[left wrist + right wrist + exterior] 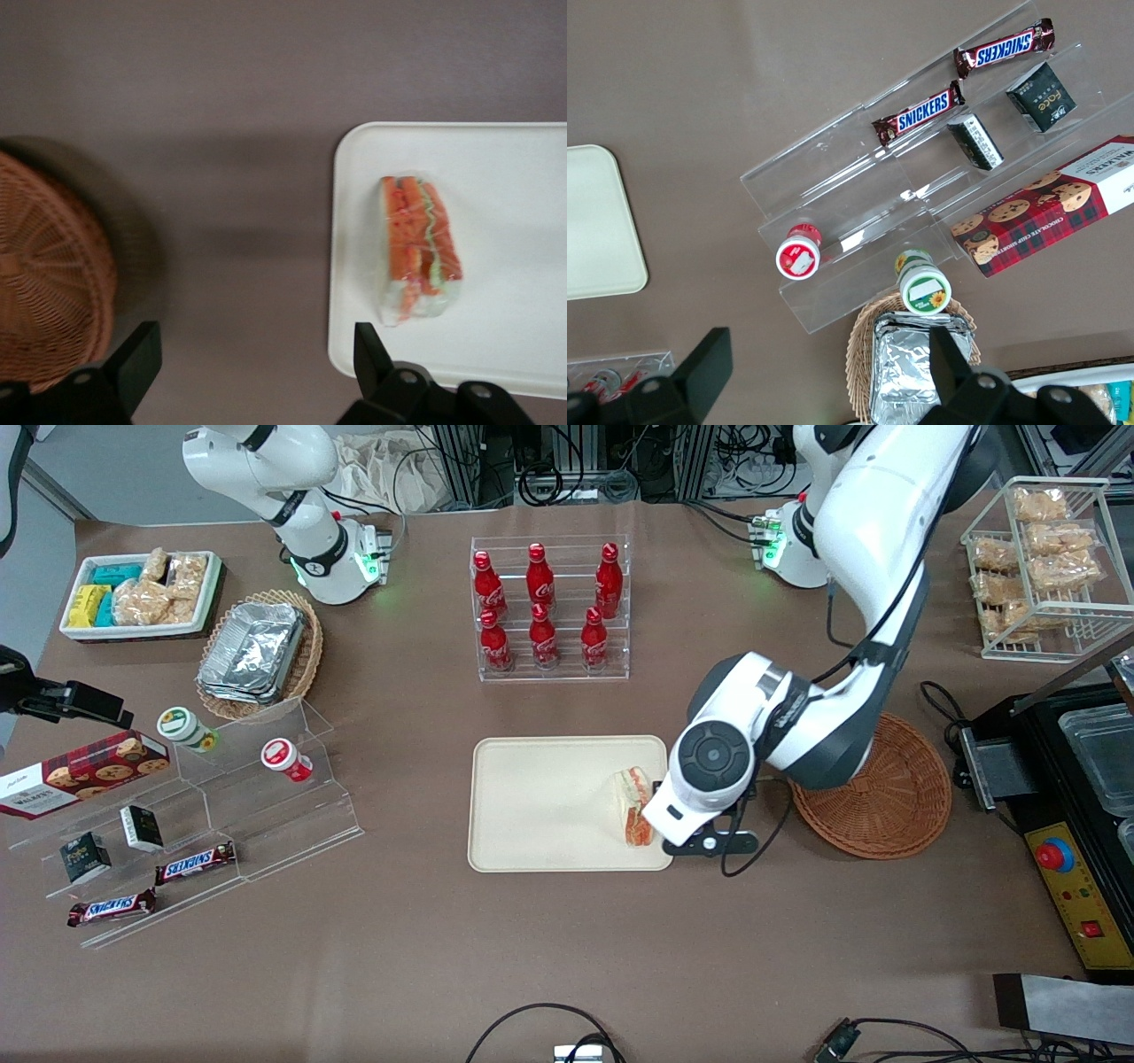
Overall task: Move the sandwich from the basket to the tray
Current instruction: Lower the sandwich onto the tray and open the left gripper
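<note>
Gripper: the left arm's two-finger gripper [257, 372] hung above the bare table in the gap between tray and basket. Its dark fingers [135, 359] stood wide apart and held nothing.

Sandwich: the small triangular wedge of pale bread with red-orange and green filling, wrapped in clear film [418, 251], lay flat on the tray, just inside the rim at the working arm's end. In the front view the sandwich [633, 808] was partly covered by the arm's wrist.

Tray: the flat cream rectangular tray with rounded corners [540, 802] sat on the brown table, otherwise bare.

Basket: the round reddish-brown woven wicker basket [895, 802] stood beside the tray, toward the working arm's end. What showed of it was empty; part lay under the arm.

Stage, judged: placement looked complete and the sandwich released; only withdrawal appeared to remain.

Risk one: the wedge rested close to the tray edge. A low sideways pass of the fingers could nudge it over the low rim.

Risk two: the film looked slippery; a slight knock might slide or tip the wedge.

Risk three: a low retreat over the basket could catch its rim and shift it.

Farther items: the clear rack of red bottles [549, 607] stood well apart, no hazard.
</note>
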Tool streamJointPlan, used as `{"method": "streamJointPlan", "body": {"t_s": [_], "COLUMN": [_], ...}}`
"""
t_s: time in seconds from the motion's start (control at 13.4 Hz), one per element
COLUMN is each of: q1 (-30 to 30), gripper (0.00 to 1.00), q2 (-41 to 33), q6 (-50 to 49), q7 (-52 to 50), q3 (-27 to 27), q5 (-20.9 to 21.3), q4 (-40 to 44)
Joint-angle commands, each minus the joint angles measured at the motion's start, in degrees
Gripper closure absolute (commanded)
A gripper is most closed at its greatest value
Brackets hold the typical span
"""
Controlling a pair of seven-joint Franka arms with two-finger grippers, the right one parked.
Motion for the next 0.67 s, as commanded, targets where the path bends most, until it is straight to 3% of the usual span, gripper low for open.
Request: {"method": "streamJointPlan", "body": {"t_s": [0.0, 0.22, 0.6], "q1": [-0.12, -0.30, -0.30], "gripper": [0.07, 0.06, 0.03], "q2": [-12.68, -25.87, -40.65], "q6": [2.25, 7.34, 6.57], "q7": [-0.38, 6.35, 18.93], "q3": [4.22, 10.72, 18.63], "q5": [-4.34, -11.38, -12.45], "q4": [-13.24, -27.38, -39.63]}}
